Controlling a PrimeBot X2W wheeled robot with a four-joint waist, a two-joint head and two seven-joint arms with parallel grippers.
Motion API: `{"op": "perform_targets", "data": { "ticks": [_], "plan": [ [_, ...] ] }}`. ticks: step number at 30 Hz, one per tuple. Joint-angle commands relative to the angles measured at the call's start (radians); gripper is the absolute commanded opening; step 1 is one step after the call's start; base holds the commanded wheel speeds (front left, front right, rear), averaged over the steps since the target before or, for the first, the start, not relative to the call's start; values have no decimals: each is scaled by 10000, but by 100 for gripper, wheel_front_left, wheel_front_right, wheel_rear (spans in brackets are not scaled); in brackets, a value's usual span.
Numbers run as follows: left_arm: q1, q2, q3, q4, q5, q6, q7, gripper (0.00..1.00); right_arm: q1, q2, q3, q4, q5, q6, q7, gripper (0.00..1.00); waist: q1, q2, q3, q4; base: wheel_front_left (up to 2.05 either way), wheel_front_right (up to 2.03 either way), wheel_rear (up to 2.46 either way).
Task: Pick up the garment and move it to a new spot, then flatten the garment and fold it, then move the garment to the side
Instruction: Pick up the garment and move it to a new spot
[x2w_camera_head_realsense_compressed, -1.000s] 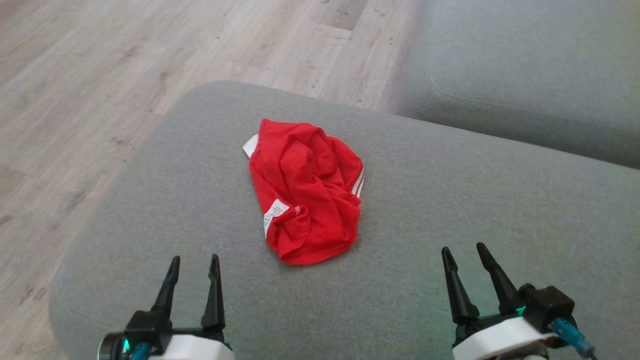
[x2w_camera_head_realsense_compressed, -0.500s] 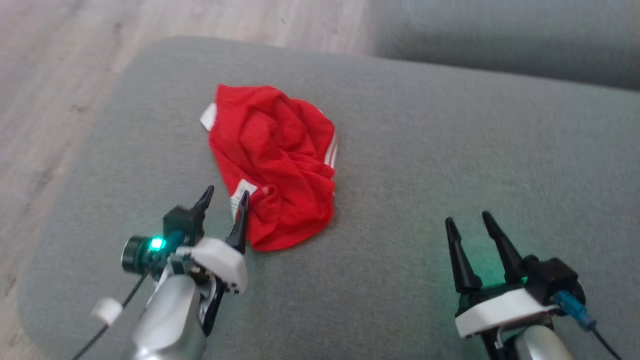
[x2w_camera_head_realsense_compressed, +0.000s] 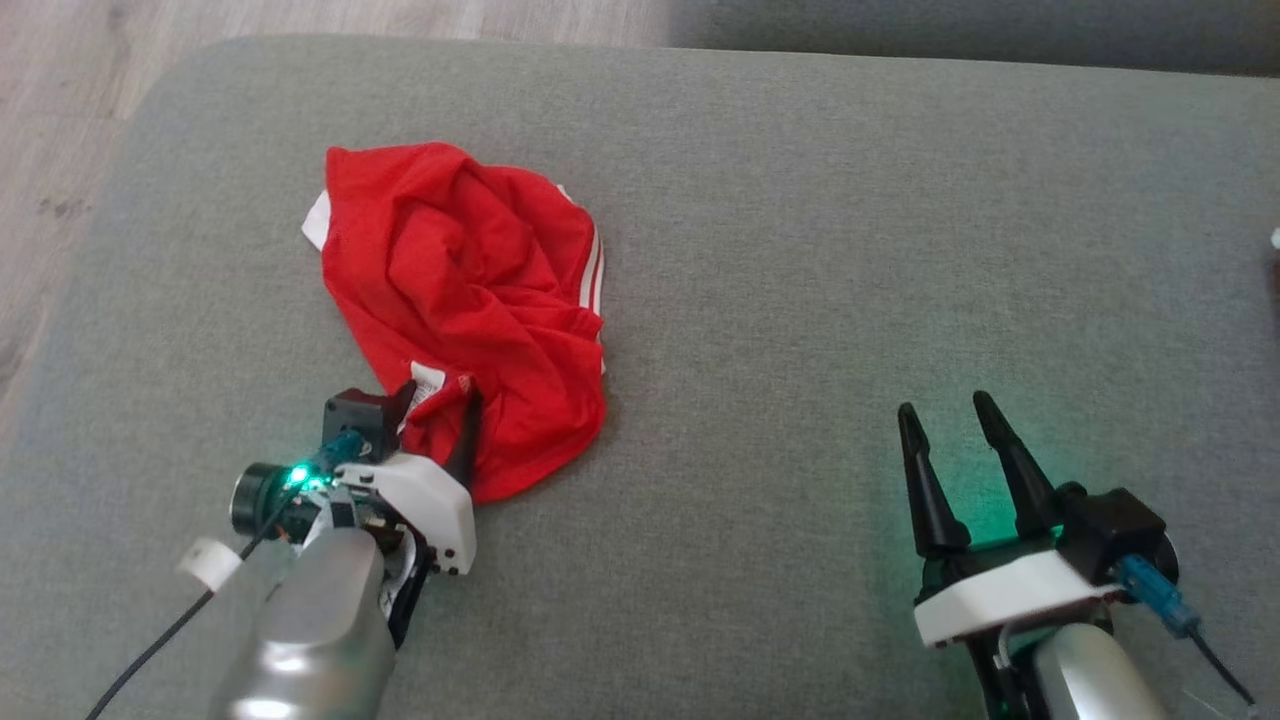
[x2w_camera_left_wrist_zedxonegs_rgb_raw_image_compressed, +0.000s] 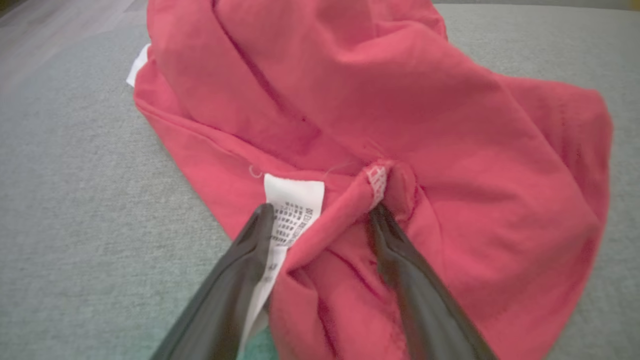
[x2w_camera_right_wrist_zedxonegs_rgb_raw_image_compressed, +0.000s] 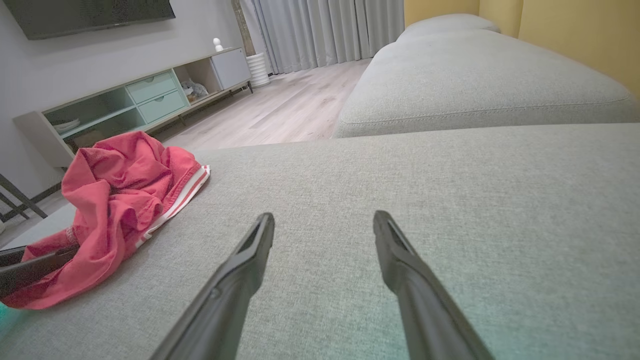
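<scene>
Garment (x2w_camera_head_realsense_compressed: 470, 300) first. In the head view it lies as a crumpled red heap on the grey sofa cushion (x2w_camera_head_realsense_compressed: 800, 250), toward the cushion's left part and not far from the edge by the wooden floor (x2w_camera_head_realsense_compressed: 60, 100). My left gripper (x2w_camera_head_realsense_compressed: 440, 392) sits at the heap's near edge, jaws apart with cloth between them and nothing clamped. My right gripper (x2w_camera_head_realsense_compressed: 944, 402) hovers over bare cushion well apart from the heap, jaws apart and empty. I judge this to be the very first step, the pick-up, with the grasp not yet made.

In the left wrist view the two fingers straddle a raised ridge of hem (x2w_camera_left_wrist_zedxonegs_rgb_raw_image_compressed: 372, 185) that shows white stitching. The finger at that view's left lies against the white care label (x2w_camera_left_wrist_zedxonegs_rgb_raw_image_compressed: 295, 200). As I read it, the next move calls for closing on that ridge and lifting. I would want enough cloth between the jaws that it cannot slip out. The fabric looks thin and soft, heavily creased and folded over itself, so I expect it to hang and unfurl once raised.

In the right wrist view the garment (x2w_camera_right_wrist_zedxonegs_rgb_raw_image_compressed: 120, 200) is at the left, bunched high, with red-and-white striped trim (x2w_camera_right_wrist_zedxonegs_rgb_raw_image_compressed: 175, 202) lying on the cushion. One dark finger (x2w_camera_right_wrist_zedxonegs_rgb_raw_image_compressed: 30, 270) of the left gripper shows at its near end. The right jaws stand wide apart above open cushion, which offers plenty of room for the new spot.
</scene>
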Motion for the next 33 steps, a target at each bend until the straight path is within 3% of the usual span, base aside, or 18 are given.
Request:
{"op": "perform_targets", "data": {
  "ticks": [1, 2, 9, 16, 20, 27, 33],
  "plan": [
    [-454, 316, 236, -9, -75, 2, -85, 40, -346, -43, 237, -308, -26, -9, -111, 100, -1, 0, -12, -42, 0, 0, 0],
    [-523, 325, 206, 57, -98, -18, -179, 0, -362, -43, 239, -303, -34, -9, -111, 100, -1, 0, -14, -69, 0, 0, 0],
    [-930, 646, 215, -1031, -55, -48, -1458, 0, -381, -43, 240, -236, 130, -9, -111, 100, -1, 0, -390, -315, 0, 0, 0],
    [-1054, 1290, 635, -5737, 342, 80, -1531, 0, -273, -43, 310, -255, 497, -9, -111, 100, -1, 0, -1020, -674, 0, 0, 0],
    [-1492, 1720, 653, -7420, 571, 41, -1532, 0, -273, -43, 472, -275, 744, -9, -111, 100, -1, 0, -1288, -1059, 0, 0, 0],
    [-2881, 2532, 453, -8233, 735, -68, -883, 0, -410, -43, 750, -348, 1133, -9, -111, 100, -1, 0, -1418, -1962, 0, 0, 0],
    [-3705, 2638, -108, -8165, 521, -124, -497, 0, -529, -43, 964, -423, 1337, -9, -111, 100, -1, 0, -1276, -2683, 0, 0, 0]
  ]
}}
